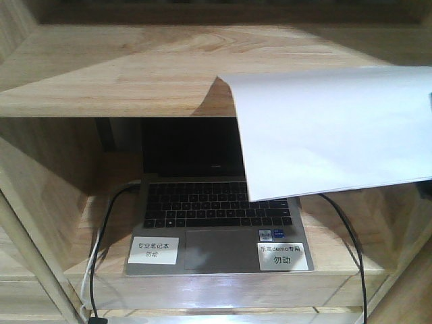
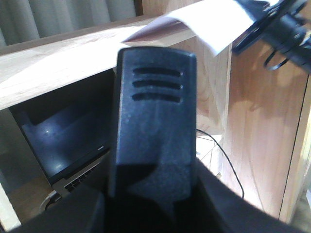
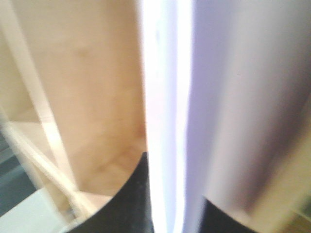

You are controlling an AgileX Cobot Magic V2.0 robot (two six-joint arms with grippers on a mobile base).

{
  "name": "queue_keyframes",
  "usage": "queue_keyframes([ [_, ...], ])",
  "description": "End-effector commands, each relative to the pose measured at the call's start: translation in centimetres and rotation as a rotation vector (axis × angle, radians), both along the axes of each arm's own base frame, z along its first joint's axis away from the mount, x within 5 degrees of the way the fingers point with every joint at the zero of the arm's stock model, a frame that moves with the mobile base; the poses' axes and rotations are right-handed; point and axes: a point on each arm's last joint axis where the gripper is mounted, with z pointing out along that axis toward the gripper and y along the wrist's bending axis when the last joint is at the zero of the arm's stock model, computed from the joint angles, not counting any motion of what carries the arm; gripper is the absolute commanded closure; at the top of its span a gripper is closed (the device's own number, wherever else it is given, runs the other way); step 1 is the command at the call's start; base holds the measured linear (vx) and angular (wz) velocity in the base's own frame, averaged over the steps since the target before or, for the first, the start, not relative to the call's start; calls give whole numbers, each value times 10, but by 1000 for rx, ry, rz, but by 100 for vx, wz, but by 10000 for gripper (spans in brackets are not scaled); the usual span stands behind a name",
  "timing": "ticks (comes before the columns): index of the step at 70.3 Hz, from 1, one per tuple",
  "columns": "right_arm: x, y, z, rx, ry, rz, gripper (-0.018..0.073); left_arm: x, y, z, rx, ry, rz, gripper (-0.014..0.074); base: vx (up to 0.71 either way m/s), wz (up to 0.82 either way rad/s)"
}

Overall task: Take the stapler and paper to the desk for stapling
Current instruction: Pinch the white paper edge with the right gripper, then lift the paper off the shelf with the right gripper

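Note:
The white paper (image 1: 331, 135) hangs in the air in front of the wooden shelf, covering the laptop's right side. In the right wrist view the paper (image 3: 167, 121) runs edge-on between the black jaws of my right gripper (image 3: 167, 213), which is shut on it. From the left wrist view, the right gripper (image 2: 272, 26) holds the paper (image 2: 209, 22) at the top right. The black stapler (image 2: 155, 126), with three grooves near its end, stands upright between the jaws of my left gripper (image 2: 155, 204), which is shut on it. The desk is out of view.
An open laptop (image 1: 216, 216) sits in the lower shelf compartment, with two white labels (image 1: 154, 250) on its palm rest. Black cables (image 1: 351, 236) run beside it. A wooden shelf board (image 1: 121, 67) spans above, and a wooden side wall (image 2: 262, 136) stands at the right.

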Motion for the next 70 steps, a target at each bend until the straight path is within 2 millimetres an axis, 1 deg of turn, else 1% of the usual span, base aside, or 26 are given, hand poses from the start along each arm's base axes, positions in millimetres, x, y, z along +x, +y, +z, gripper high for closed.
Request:
queue_keyframes([
  [1, -20, -6, 26, 89, -249, 15, 568, 0, 0, 17, -98, -82, 2, 603, 0, 0],
  [10, -33, -12, 34, 112, -309, 4, 566, 0, 0, 17, -98, -82, 2, 603, 0, 0],
  [18, -42, -21, 39, 155, -345, -49, 566, 0, 0, 17, -98, -82, 2, 603, 0, 0],
  [25, -50, -26, 42, 156, -363, -95, 566, 0, 0, 17, -98, -82, 2, 603, 0, 0],
  [43, -58, -34, 44, 149, -377, -150, 566, 0, 0, 17, -98, -82, 2, 603, 0, 0],
  [49, -60, -37, 45, 168, -367, -144, 566, 0, 0, 17, -98, -82, 2, 603, 0, 0],
  [54, -61, -36, 45, 169, -357, -101, 566, 0, 0, 17, -98, -82, 2, 603, 0, 0],
  [62, -66, -30, 45, 107, -369, -59, 566, 0, 0, 17, -98, -82, 2, 603, 0, 0],
  [70, -68, -29, 44, 88, -360, -41, 566, 0, 0, 17, -98, -82, 2, 603, 0, 0],
])
